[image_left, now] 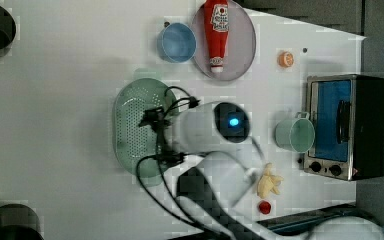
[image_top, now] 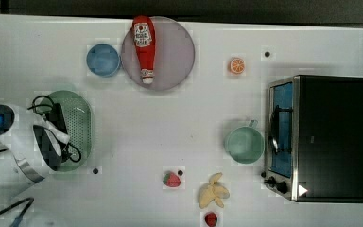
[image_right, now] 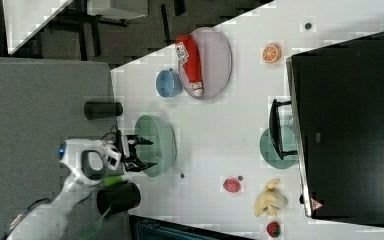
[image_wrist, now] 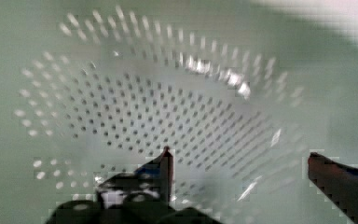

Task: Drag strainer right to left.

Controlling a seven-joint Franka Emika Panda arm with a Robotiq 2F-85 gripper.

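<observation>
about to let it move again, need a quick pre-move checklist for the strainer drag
1. End effector open: ok, fingers spread.
2. End effector over the strainer: ok, its perforated bottom lies right below.
3. Fingers touching the strainer: cannot tell.
4. Strainer upright on the table: ok.
5. Blue bowl and plate with the ketchup bottle apart from the strainer: ok.
6. Cables hanging over the strainer's rim: not ok, may snag.

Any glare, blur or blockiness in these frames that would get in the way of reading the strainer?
Wrist view: the strainer is soft and out of focus, with bright glints on its holes; the open hand is a dark blur. Top view: blocky compression patches ring the objects, and the arm covers part of the strainer. Left view: cables cross it.
</observation>
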